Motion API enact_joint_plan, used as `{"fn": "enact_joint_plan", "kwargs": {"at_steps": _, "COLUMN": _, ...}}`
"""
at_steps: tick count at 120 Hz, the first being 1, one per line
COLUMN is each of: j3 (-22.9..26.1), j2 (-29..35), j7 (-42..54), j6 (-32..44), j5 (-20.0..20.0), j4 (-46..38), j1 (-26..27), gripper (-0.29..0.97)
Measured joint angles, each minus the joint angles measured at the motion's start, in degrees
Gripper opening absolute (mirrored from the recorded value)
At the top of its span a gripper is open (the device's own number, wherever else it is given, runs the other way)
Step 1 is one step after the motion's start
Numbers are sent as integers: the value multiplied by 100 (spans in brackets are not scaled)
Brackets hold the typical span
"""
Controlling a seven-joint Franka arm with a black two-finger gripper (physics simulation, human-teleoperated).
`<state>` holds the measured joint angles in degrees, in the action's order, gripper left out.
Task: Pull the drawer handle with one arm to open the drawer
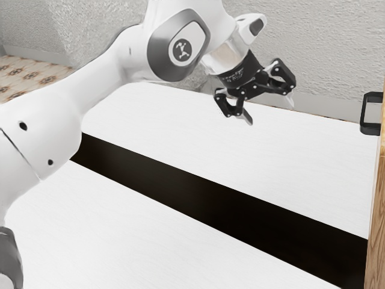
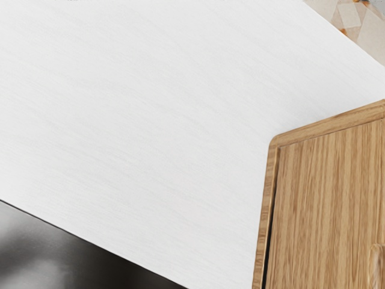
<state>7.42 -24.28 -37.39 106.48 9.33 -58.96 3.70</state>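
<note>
A wooden cabinet [image 1: 377, 205] stands at the exterior view's right edge, with a black drawer handle [image 1: 371, 112] sticking out from its front toward the arm. My gripper [image 1: 269, 109] hangs open above the white table, well to the left of the handle and not touching it, with nothing between its fingers. In the wrist view the light wooden drawer front [image 2: 328, 211] with its framed edge lies ahead of the hand, over the white tabletop [image 2: 150, 120].
The white table [image 1: 180, 132] has a wide black gap [image 1: 210, 198] running diagonally across it. A grey textured wall [image 1: 325, 42] stands behind. Patterned floor [image 1: 24, 72] shows at the far left.
</note>
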Motion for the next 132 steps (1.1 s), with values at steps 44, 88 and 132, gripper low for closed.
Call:
{"fn": "enact_joint_plan", "kwargs": {"at_steps": 44, "j3": 448, "j2": -231, "j7": -655, "j6": 89, "j5": -3, "j4": 394, "j1": 33, "gripper": 68}}
{"fn": "enact_joint_plan", "kwargs": {"at_steps": 88, "j3": 457, "j2": -501, "j7": -1013, "j6": 133, "j5": 0, "j4": 796, "j1": 334, "gripper": 68}}
{"fn": "enact_joint_plan", "kwargs": {"at_steps": 132, "j3": 651, "j2": -729, "j7": -1053, "j6": 177, "j5": 7, "j4": 1057, "j1": 474, "gripper": 68}}
